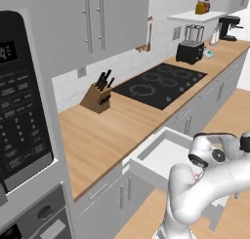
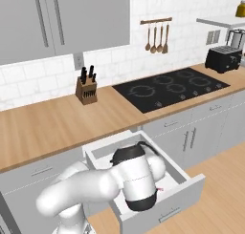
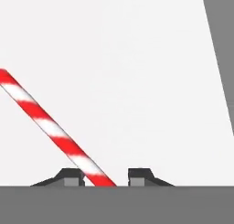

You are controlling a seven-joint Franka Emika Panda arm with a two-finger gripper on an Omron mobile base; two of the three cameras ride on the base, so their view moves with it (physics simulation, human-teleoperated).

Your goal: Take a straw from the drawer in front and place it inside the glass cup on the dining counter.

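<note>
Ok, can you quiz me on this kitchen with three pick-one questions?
1. Where does the straw lie?
A. on the cooktop
B. in the drawer
C. in the knife block
2. What colours is the straw?
A. red and white
B. blue and yellow
C. all green
3. Is the drawer open or shut?
A. shut
B. pulled out
C. taken away

Answers: 1 B, the hand view shows it on the white drawer floor, running down between the fingers. 2 A, it has red and white stripes. 3 B, it sticks out from under the counter with its white inside showing.
</note>
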